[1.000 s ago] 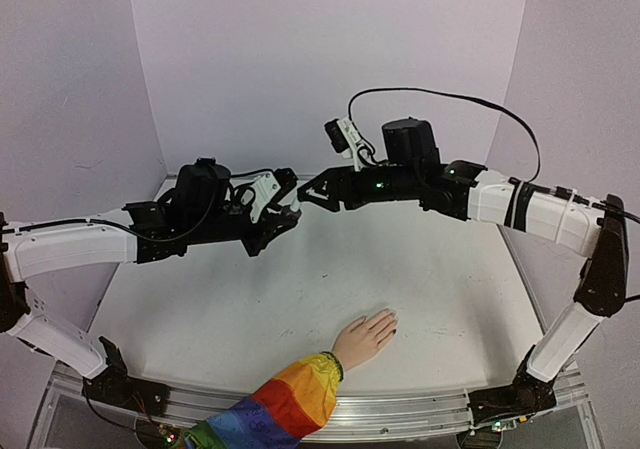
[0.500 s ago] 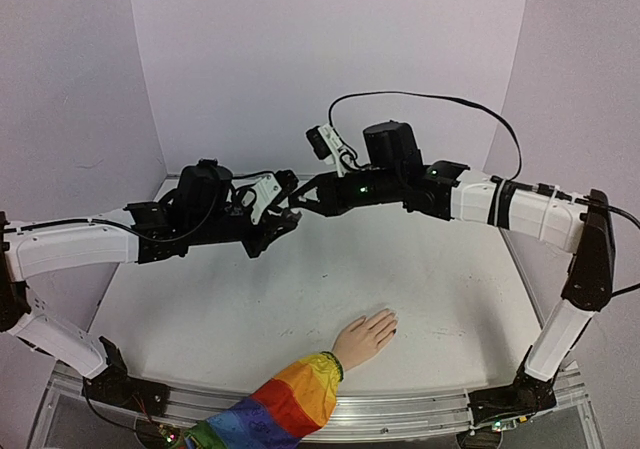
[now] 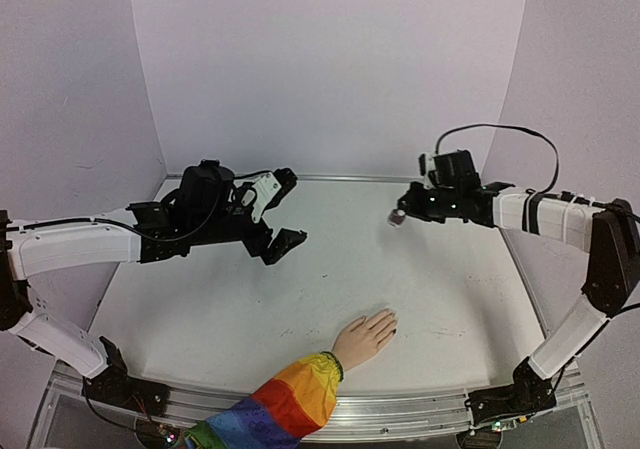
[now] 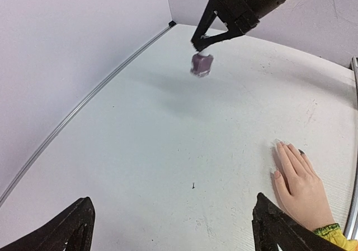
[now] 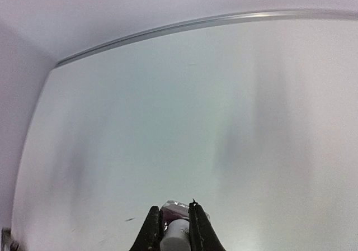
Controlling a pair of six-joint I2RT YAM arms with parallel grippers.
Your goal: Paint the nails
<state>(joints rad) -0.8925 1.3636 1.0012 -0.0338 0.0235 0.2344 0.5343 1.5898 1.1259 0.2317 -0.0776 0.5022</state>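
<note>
L gripper (image 3: 284, 211) wide apart; R gripper (image 4: 205, 47) tight on purplish bottle (image 4: 201, 64), prob. polish; label unreadable

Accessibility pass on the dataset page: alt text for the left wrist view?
The right hand holds a small purple polish bottle by its top above the white table, at top centre. A mannequin hand lies flat at lower right, one nail dark; the left hand shows only as two dark fingertips in the bottom corners, wide apart.

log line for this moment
left hand: open, empty | right hand: shut on polish bottle, aloft | mannequin hand: flat on table
</note>
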